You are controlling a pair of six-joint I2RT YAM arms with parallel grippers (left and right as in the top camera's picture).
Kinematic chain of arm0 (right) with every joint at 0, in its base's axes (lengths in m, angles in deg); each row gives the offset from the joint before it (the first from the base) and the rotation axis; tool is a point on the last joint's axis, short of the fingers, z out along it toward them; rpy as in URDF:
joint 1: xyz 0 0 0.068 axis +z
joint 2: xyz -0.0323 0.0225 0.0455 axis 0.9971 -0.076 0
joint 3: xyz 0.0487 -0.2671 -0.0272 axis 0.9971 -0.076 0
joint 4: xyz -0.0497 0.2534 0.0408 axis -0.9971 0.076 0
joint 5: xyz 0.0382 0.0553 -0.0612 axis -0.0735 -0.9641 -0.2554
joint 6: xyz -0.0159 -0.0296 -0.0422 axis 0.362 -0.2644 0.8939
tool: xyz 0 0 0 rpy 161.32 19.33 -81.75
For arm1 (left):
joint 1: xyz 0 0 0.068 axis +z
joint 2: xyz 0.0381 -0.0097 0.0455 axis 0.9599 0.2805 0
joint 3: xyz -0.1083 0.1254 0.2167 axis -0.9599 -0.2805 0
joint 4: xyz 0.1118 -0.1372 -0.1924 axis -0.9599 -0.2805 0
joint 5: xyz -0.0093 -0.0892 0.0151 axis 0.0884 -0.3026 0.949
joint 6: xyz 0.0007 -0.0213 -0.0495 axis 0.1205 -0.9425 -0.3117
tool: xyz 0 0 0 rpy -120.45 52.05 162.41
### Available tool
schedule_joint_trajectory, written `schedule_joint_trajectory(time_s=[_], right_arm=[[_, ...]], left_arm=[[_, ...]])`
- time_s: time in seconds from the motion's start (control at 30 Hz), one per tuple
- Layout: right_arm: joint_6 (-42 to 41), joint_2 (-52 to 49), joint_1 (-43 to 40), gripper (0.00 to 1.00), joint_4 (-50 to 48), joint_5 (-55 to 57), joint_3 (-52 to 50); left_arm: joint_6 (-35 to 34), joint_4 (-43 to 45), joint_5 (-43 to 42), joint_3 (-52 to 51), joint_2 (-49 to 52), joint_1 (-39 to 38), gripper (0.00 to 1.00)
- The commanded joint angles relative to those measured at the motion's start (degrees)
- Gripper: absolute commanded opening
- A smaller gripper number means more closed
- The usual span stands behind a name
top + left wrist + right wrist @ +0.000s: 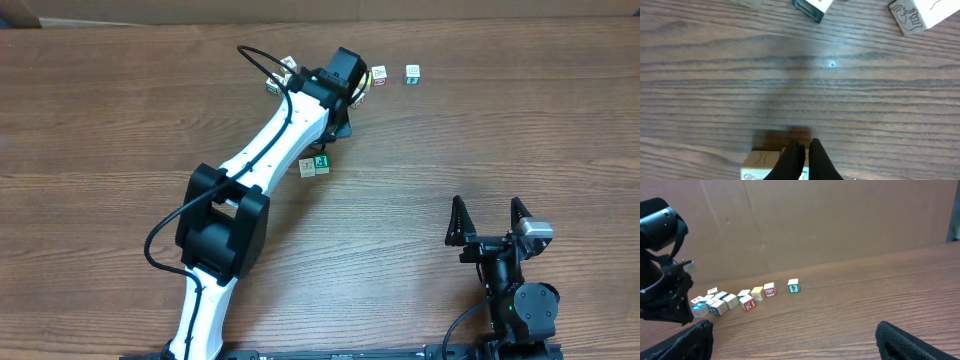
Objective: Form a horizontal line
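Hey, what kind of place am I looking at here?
Probably a robotics lab bench: a left arm and right arm at a wood-grain table, tiny picture cubes, and a cardboard backdrop behind.

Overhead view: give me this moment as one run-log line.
left gripper: shut, empty, tips beside pale cube | right gripper: open, empty, away from cubes | green cube: alone, rightmost

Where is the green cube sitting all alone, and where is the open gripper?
green cube (793, 286): right wrist view, on its front green face.
right gripper (487, 203): overhead view, midway between its spread fingertips.
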State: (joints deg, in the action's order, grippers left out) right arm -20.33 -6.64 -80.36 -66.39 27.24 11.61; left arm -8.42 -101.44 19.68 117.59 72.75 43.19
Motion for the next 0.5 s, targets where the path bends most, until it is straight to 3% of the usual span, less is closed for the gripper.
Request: schedule_joint_trajectory(time_s=[0.0,0.47], right_arm=[[0.3,0.6,-0.2,1.0,-0.2,0.0,-0.8],[0.3,0.6,-0.2,1.0,-0.2,0.0,-0.8]], left_arm=[[-2.8,1.9,-0.1,-3.5,-0.5,-0.4,0.04],[-3.2,2.7,-0.3,-5.4,-0.5,-0.8,0.04]])
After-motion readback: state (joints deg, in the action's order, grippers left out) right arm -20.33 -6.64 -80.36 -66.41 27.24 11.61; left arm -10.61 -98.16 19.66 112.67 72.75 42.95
